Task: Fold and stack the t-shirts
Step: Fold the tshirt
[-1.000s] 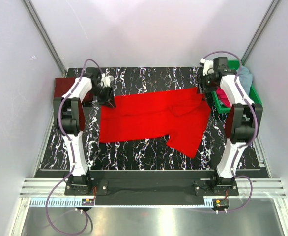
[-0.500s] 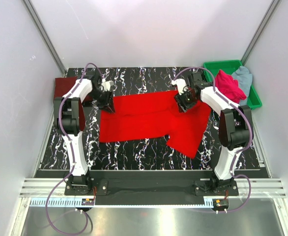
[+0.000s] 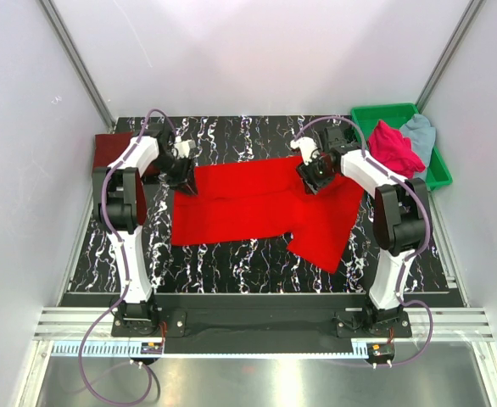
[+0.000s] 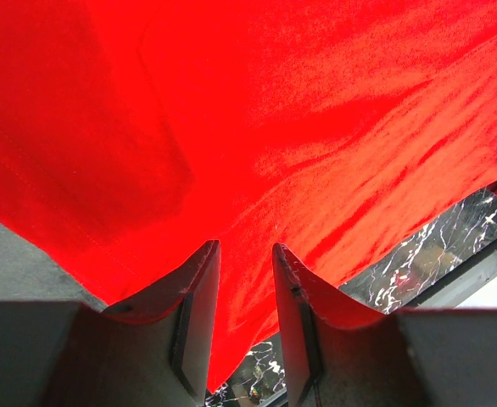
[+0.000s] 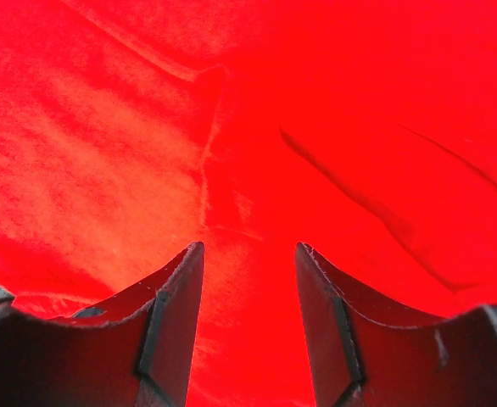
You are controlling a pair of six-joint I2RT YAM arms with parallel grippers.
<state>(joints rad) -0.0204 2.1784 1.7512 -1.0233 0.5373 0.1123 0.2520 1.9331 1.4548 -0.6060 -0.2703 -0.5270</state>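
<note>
Red t-shirt (image 3: 248,208) folded in half lengthwise on counter (image 3: 231,264); left pincer (image 3: 183,175) narrow at 10 o'clock corner, grip undetermined; right pincer (image 3: 310,180) wide at 1 o'clock.

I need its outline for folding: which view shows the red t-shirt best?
Top external: the red t-shirt lies folded in half lengthwise on the table. Both wrist views show only close-up patches of its cloth.

Four t-shirts show: red (image 3: 257,199), maroon (image 3: 108,151), pink (image 3: 393,146) and seemingly grey-blue (image 3: 421,131), plus one green tray (image 3: 380,112).
</note>
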